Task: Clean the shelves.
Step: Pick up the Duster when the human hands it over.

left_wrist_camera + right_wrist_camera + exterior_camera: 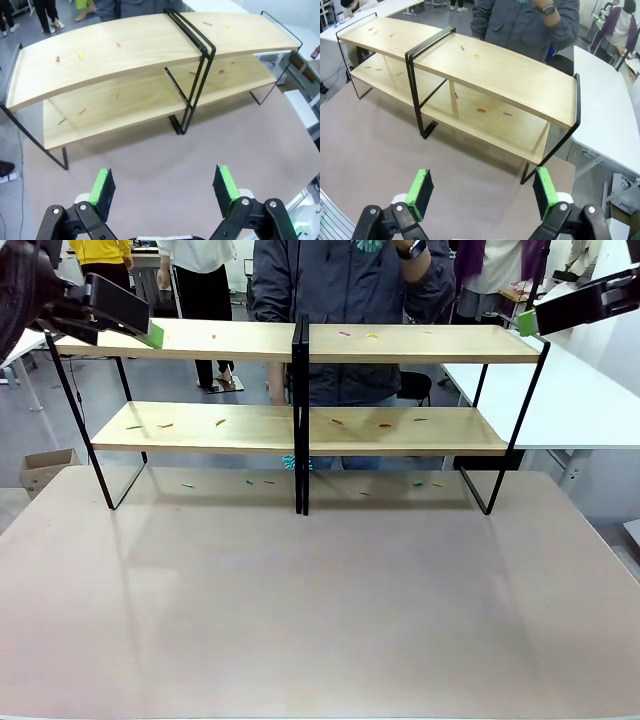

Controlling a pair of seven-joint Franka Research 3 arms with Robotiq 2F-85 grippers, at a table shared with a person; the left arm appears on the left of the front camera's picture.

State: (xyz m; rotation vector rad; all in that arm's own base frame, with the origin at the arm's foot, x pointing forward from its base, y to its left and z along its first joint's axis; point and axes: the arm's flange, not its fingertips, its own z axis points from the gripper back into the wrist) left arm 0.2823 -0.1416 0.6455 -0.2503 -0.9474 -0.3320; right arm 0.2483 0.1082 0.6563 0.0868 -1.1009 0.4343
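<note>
Front view, shelves (400, 343): stand at the far half of the grey-brown table (320, 620), two tiers of light wood on a black frame with a central upright.
Front view, debris: small coloured scraps (220, 422) lie on both tiers and on the table beneath.
Front view, person (350, 280): stands just behind the shelves in a grey jacket, a wristwatch (412, 250) on the raised arm.
Front view, left gripper (152, 335): its green pad shows at the upper tier's left end.
Front view, right gripper (528, 323): its green pad shows at the upper tier's right end.
Left wrist view, left gripper (165, 187): released, jaws spread wide with nothing between them, above bare table and apart from the shelves.
Right wrist view, right gripper (482, 187): released, jaws wide and empty, facing the shelves' right end.
Right wrist view, markings: a box (625, 192) on the floor carries print too small to read.
</note>
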